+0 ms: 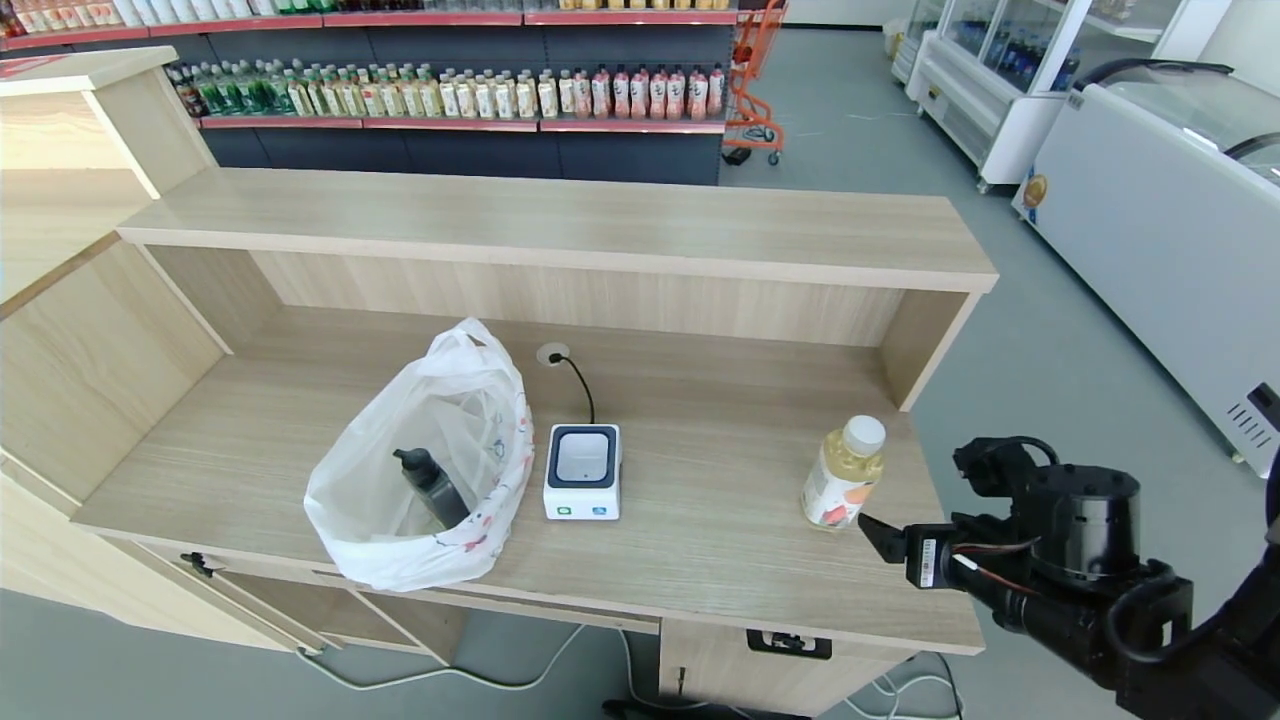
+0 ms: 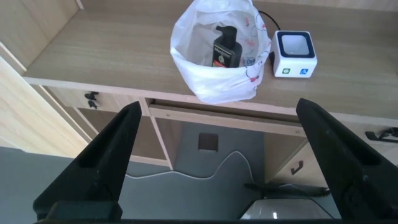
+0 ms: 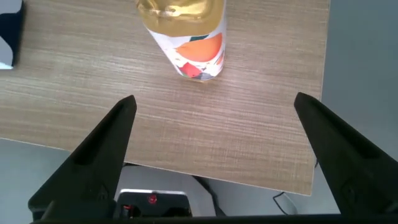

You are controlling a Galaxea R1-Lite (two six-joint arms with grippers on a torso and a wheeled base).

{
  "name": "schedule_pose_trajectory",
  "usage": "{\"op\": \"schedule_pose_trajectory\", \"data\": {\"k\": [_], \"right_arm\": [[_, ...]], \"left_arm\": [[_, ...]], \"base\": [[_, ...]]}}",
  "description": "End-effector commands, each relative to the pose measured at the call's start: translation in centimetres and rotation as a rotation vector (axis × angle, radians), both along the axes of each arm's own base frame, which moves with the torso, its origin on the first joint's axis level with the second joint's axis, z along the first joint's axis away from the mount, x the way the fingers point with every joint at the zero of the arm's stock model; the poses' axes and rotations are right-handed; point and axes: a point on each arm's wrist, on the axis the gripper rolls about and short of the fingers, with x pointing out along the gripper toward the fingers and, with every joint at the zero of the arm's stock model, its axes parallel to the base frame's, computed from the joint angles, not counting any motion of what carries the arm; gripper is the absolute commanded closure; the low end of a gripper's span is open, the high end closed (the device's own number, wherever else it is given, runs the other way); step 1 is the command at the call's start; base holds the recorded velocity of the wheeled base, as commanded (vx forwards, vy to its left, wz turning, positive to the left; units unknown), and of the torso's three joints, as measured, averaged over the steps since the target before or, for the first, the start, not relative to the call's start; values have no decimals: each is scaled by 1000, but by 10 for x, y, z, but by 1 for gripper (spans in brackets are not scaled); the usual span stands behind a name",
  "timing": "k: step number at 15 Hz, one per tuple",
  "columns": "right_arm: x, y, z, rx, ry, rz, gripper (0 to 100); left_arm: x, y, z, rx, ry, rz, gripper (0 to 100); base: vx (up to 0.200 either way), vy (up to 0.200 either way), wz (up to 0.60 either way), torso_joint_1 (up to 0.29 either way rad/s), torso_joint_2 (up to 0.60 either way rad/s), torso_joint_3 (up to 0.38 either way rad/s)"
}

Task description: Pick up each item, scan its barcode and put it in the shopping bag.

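A yellow drink bottle (image 1: 844,485) with a white cap stands upright near the counter's right end; its lower half (image 3: 186,37) shows in the right wrist view. My right gripper (image 1: 868,528) is open just right of the bottle and a little nearer the front edge, not touching it; its fingers (image 3: 93,162) spread wide. The white shopping bag (image 1: 425,465) stands open on the left with a dark pump bottle (image 1: 432,486) inside. The white scanner (image 1: 582,470) sits beside the bag. My left gripper (image 2: 217,162) is open, off the counter's front, facing the bag (image 2: 217,56).
A raised wooden shelf (image 1: 560,225) runs along the back of the counter (image 1: 700,540), with side walls at both ends. The scanner's cable (image 1: 582,385) leads to a hole in the counter. The counter's right edge is close to the bottle. Freezers (image 1: 1150,210) stand to the right.
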Motion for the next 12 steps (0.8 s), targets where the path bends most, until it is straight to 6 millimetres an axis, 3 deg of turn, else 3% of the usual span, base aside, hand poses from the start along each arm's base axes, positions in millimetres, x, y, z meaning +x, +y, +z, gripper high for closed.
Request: {"op": "schedule_pose_trajectory", "data": {"k": [1,5,12], "right_arm": [[11,8,-19,-20,39,-6,0],[29,13,-39,-44,-20,-84,0],[76,32,-49,-33,-102,-37,0]], "left_arm": [[0,0,0,0,-2,0,0],[0,0,0,0,1,0,0],[0,0,0,0,1,0,0]], "base": [[0,0,0,0,0,0],[0,0,0,0,0,0],[0,0,0,0,0,0]]}}
